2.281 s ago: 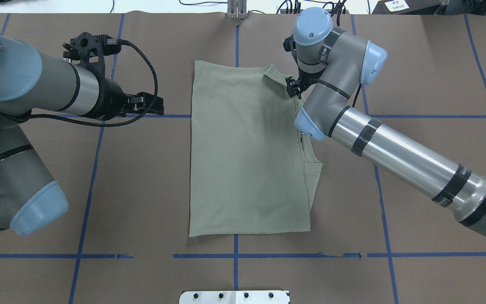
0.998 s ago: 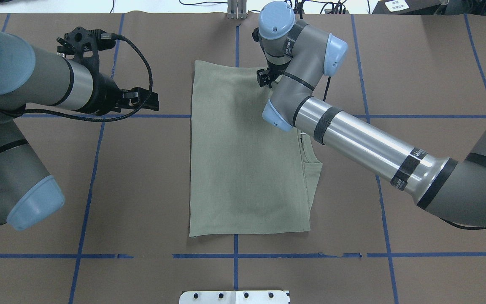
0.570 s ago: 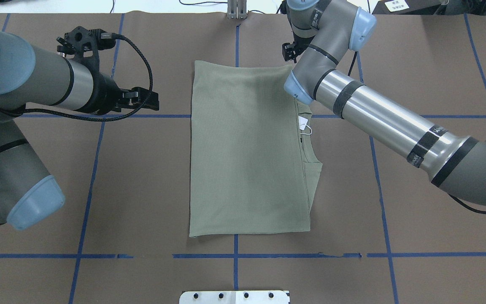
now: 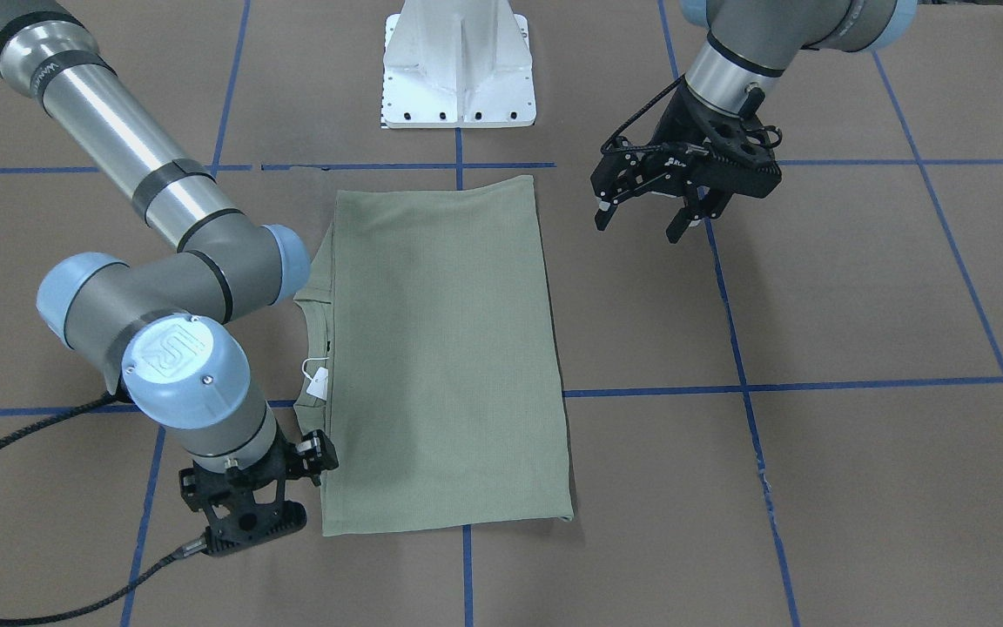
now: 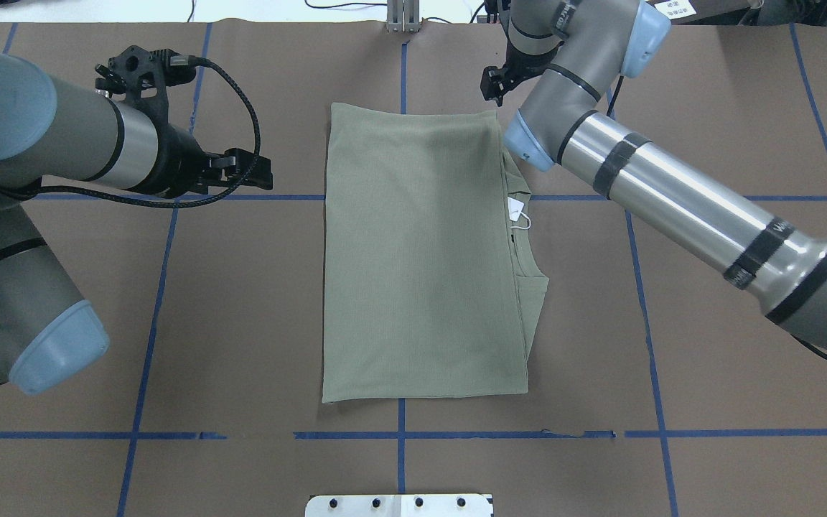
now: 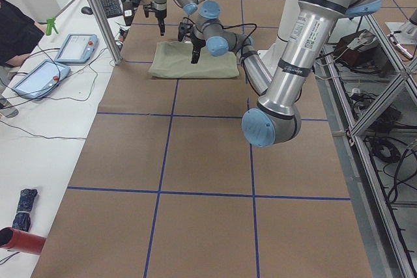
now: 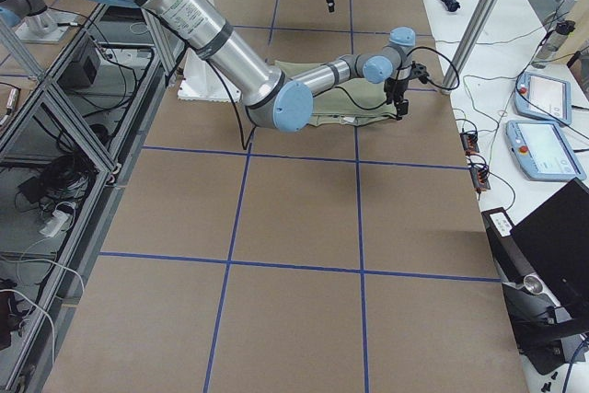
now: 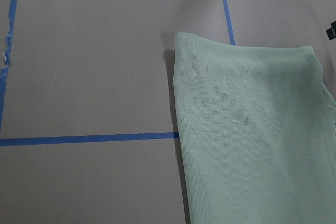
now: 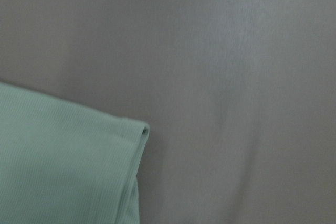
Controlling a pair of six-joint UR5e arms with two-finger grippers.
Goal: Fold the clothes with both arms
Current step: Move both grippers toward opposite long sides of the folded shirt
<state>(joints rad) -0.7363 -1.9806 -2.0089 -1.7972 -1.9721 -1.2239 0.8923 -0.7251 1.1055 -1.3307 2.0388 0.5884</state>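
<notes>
The clothes are one sage-green shirt [image 5: 421,251] folded into a flat rectangle at the table's middle, also seen in the front-facing view [image 4: 449,348]. Its neck edge and white hang tag [image 5: 516,210] stick out on the right side. My right gripper [image 5: 491,85] hovers just beyond the shirt's far right corner, open and holding nothing; the front-facing view shows it [image 4: 249,479] beside that corner. The right wrist view shows only the corner of the shirt [image 9: 68,166] lying flat. My left gripper [image 4: 638,228] hangs open above bare table, left of the shirt [image 5: 259,171].
Brown paper with blue tape lines [image 5: 399,434] covers the table. The white pedestal base [image 4: 458,65] stands at the robot's side. Beyond the far edge are a metal post [image 6: 98,11], tablets [image 6: 75,47] and a seated person [image 6: 13,30].
The right gripper held the shirt's raised far right corner, carried it across, laid it flat, let go and drew back past the far edge. The left arm barely moved.
</notes>
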